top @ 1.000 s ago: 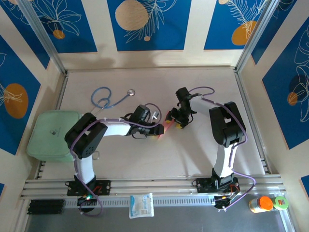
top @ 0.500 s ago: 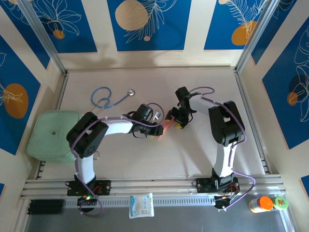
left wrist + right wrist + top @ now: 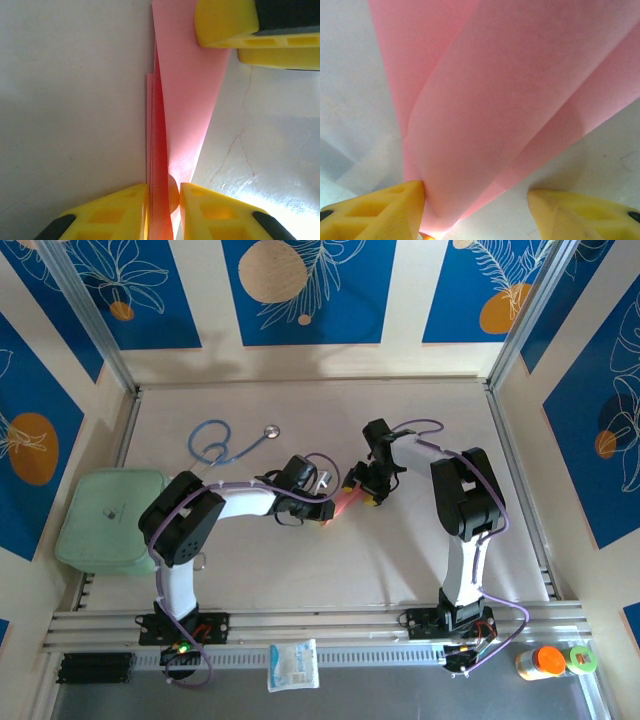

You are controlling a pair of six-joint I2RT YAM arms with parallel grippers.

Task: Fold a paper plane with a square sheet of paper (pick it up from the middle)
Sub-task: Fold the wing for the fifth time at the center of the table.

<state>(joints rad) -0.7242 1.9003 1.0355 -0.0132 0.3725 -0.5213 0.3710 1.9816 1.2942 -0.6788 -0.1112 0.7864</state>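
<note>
- Astride the folded pink paper [image 3: 185,100] at its crease, your left fingers [image 3: 120,207] are part open, not yet clenched on it.
- Your right fingers [image 3: 380,210] stand released, astride it over the counter [image 3: 65,100].

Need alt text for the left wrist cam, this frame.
Folded salmon-pink paper runs up the picture from between the two yellow fingers of the left tool, which sit close on either side. It widens toward the top, where another yellow finger meets its upper right corner, over a pale table.
</note>
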